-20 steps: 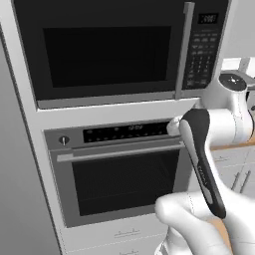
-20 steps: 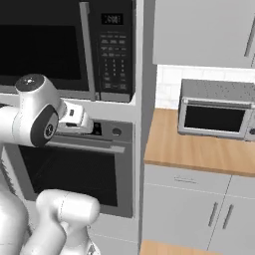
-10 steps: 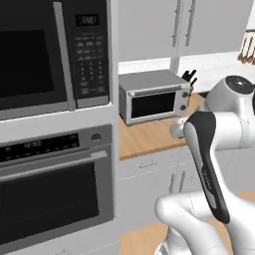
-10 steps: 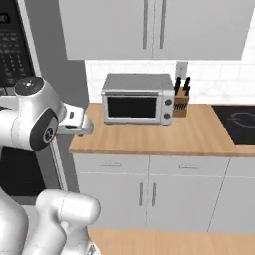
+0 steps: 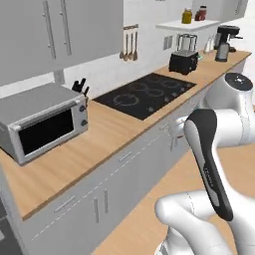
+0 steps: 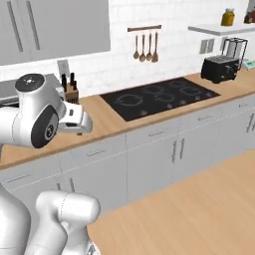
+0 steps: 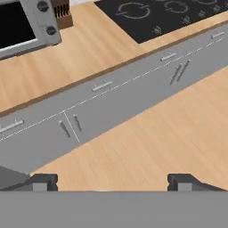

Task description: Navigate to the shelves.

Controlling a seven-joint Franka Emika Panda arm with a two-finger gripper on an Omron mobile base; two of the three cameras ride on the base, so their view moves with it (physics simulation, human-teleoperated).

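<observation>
The gripper hangs empty with its jaws spread wide, the two dark fingertips well apart and nothing between them. Straight ahead of it in the hand view lies bare wooden floor, and past that a run of grey cabinets with bar handles. Beyond the cabinet fronts runs the wooden counter, with a silver toaster oven at the far left of the gripper's outlook, a knife block just beside it, and a black cooktop to the far right.

In the right base view, the hand sits at the arm's folded end, near the counter edge. The shelf, a thick, plain white slab fixed to the white tiled wall, is well apart from the gripper, at the far end of the counter. It floats above a black toaster and is wider than it. A yellow jar stands on top.

In the left base view, the same shelf carries the yellow jar and a darker one beside it. Wooden spoons hang on the wall above the cooktop, and a coffee machine stands past the toaster.
</observation>
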